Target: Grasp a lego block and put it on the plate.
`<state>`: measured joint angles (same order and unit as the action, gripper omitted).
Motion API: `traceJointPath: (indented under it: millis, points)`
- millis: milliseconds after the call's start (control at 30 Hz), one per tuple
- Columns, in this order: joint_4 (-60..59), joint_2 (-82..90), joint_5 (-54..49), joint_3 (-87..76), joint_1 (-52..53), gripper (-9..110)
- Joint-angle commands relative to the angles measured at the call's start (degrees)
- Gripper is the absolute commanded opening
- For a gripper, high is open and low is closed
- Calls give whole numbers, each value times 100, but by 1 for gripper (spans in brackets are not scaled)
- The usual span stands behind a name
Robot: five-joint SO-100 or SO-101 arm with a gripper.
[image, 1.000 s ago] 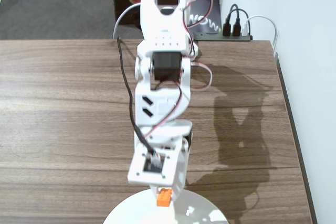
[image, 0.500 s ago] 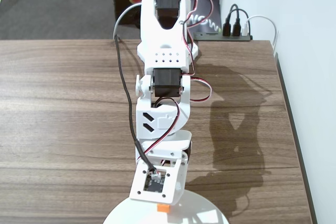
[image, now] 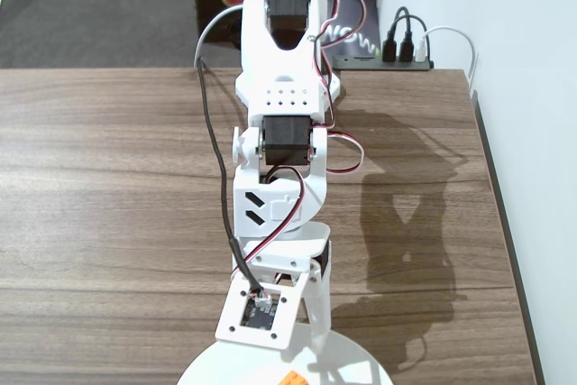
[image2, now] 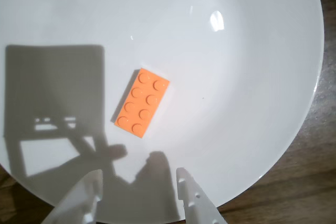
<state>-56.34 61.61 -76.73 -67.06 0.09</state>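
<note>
Wrist view: lego block (image2: 143,102) lies flat, studs up, on the plate (image2: 252,77), slightly angled. Gripper (image2: 139,187) parted and empty above the plate rim, clear of the block. Fixed view: arm (image: 279,132) over wooden table (image: 108,178).

Fixed view: placed high at the front of the tabletop (image: 108,178), faced along the arm toward its base at the top of the frame, angled downward. Only a sliver of the plate (image: 361,369) and lego block (image: 290,379) caught at the bottom edge. Wrist view: mounted on the arm, aimed almost straight down and close, filled by the plate (image2: 252,51), with the lego block (image2: 143,102) near centre and the gripper (image2: 139,190) entering from the bottom edge. Shared between both: plate and block.
</note>
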Motion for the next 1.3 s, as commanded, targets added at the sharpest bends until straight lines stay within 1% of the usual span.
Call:
traceJointPath:
  millis: [0,167,300,400,533,633,900,1267]
  points:
    - [-18,105,53,290,53,20]
    - [-193,378,290,176,70,20]
    - [-325,1037,773,-316,70,19]
    - [-352,1731,1204,-958,26,12]
    - [-272,2672,1477,-1986,-62,7]
    - [-264,3287,1679,-2593,-105,1]
    - [-211,4816,2320,-4201,-114,1]
    - [-369,6592,3683,-5634,-220,1]
